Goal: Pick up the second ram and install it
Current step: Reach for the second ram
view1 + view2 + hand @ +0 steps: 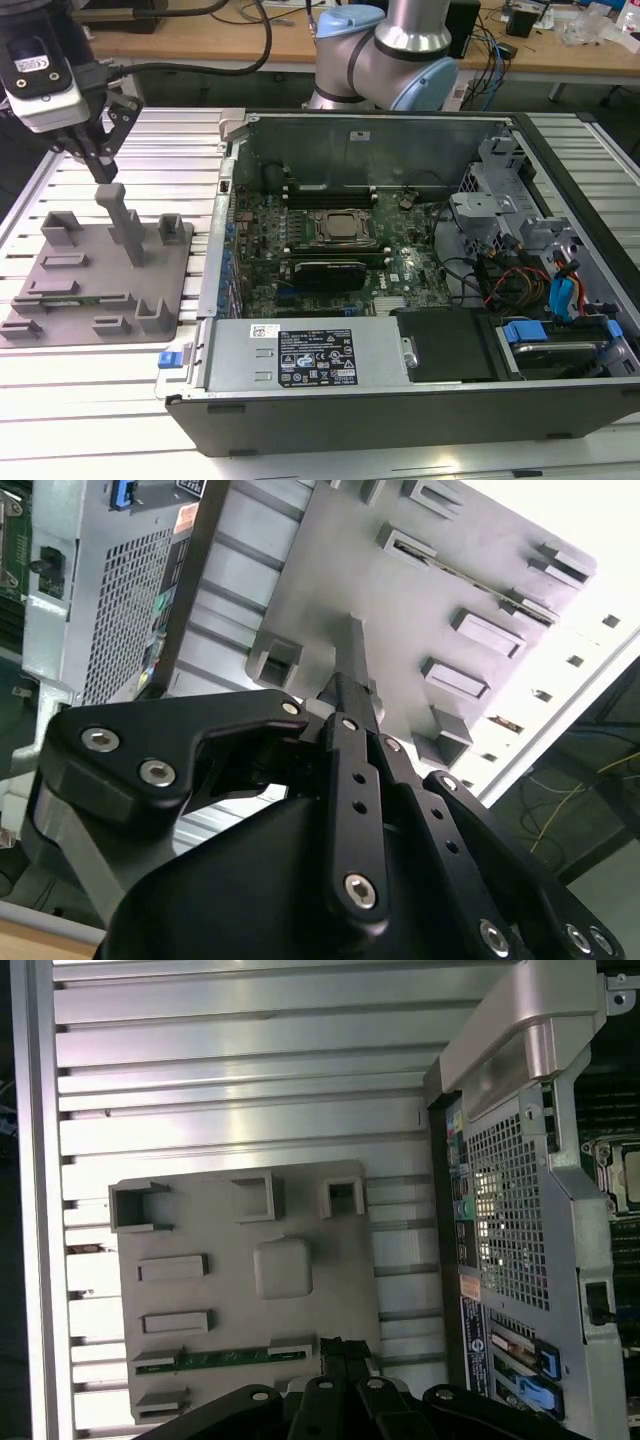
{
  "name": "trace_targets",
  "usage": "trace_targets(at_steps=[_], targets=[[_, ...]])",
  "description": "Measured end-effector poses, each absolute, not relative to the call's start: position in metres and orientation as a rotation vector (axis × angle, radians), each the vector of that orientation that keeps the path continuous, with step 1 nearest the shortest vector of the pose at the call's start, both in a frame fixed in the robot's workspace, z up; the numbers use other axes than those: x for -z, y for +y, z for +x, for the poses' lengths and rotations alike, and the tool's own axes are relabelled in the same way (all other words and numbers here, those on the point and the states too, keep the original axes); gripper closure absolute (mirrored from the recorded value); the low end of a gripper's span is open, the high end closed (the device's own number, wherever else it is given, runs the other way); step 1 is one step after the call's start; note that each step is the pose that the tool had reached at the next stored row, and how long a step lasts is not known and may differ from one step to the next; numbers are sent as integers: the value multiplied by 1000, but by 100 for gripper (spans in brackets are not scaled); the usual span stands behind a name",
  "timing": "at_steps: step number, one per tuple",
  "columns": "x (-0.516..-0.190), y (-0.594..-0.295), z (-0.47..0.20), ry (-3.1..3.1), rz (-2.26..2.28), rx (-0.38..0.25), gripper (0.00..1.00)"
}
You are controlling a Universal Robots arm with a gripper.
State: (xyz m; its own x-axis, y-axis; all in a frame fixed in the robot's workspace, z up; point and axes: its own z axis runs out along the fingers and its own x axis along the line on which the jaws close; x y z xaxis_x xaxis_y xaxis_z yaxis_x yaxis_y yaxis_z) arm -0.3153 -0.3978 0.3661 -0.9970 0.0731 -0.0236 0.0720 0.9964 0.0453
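The second ram [225, 1358] is a thin green stick lying on edge in a slot near one edge of the grey fixture plate [210, 1290]. In the exterior view the ram [88, 298] sits low on that plate [170, 270], at the view's left. My gripper [103, 170] hangs above the plate's tall grey post [125, 225], well above the ram. Its black fingertips [345, 1348] look pressed together with nothing between them. In the second wrist view the gripper [350, 700] points down at the post [350, 650].
An open computer case [400, 390] lies to the exterior view's right of the plate, with its motherboard [330, 235], cables and drive bays exposed. Its metal side wall [222, 200] stands close to the plate. Both rest on a ribbed aluminium table [100, 400].
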Motion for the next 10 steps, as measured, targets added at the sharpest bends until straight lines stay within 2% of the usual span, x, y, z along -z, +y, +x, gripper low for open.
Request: trace_targets(at_steps=[10], targets=[[-347, -406, -332, 3116, 110, -69, 92]])
